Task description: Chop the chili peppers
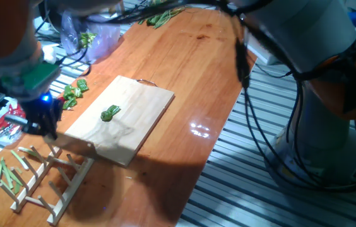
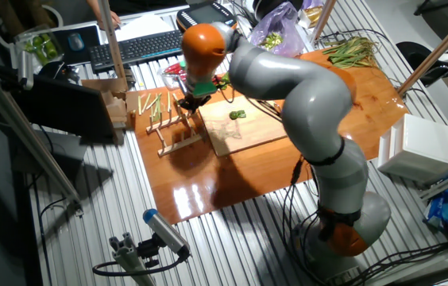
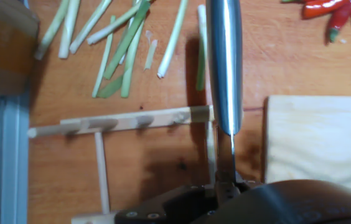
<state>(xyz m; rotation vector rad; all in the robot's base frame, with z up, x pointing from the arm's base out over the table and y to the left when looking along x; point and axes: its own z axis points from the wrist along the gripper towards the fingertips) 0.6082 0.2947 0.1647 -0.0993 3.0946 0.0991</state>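
A small bright-green wrinkled chili pepper [image 1: 110, 113] lies near the middle of the pale wooden cutting board [image 1: 134, 126]. It also shows in the other fixed view [image 2: 237, 114]. My gripper [image 1: 41, 121] hangs left of the board, over the end of the wooden rack [image 1: 45, 180], well apart from the pepper. In the hand view a shiny steel knife [image 3: 224, 62], seen edge-on, runs out from my gripper [image 3: 228, 183], whose jaws look closed on its thin part. The board's corner [image 3: 318, 143] lies to its right.
Pale-green stalk strips [image 3: 126, 43] lie beyond the rack [image 3: 119, 121]. Red chilies [image 3: 331, 9] lie at the far side. Loose green pepper pieces [image 1: 74, 91] and a plastic bag [image 1: 93, 38] sit behind the board. Green stalks [image 2: 351, 52] lie at the table's far end.
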